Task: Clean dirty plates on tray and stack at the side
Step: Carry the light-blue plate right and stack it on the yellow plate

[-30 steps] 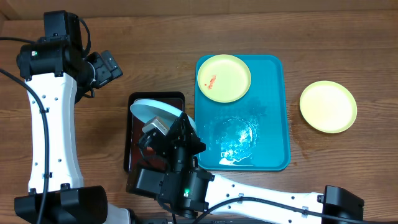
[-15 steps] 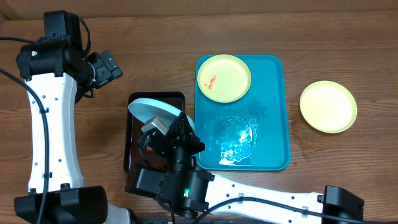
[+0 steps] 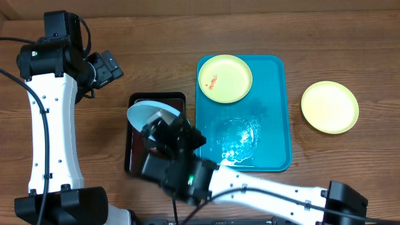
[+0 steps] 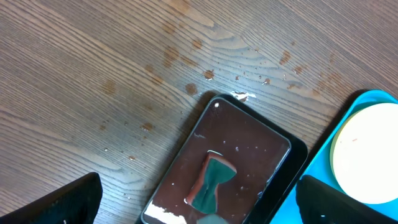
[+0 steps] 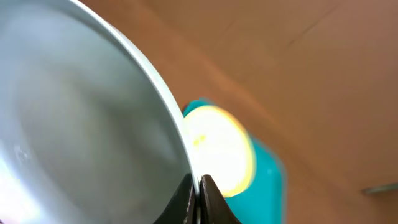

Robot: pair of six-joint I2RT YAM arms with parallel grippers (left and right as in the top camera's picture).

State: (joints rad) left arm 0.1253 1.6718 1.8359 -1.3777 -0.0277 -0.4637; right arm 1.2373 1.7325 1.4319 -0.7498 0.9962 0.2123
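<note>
Fingers (image 5: 184, 200) of the right gripper (image 3: 164, 132) pinch tight on the rim of the white-light blue plate (image 3: 145, 112), holding it tilted above the black pan (image 3: 132, 159) of dark liquid, left of the counter's middle. The left gripper (image 3: 107, 67) hovers toward the far left corner, its fingers spread wide and holding nothing. Beside the pan, the wet teal tray (image 3: 278, 134) carries a smeared yellow-green plate (image 3: 225, 78) at its far end, while a second yellow-green plate (image 3: 329, 107) sits on bare wood near the right edge.
</note>
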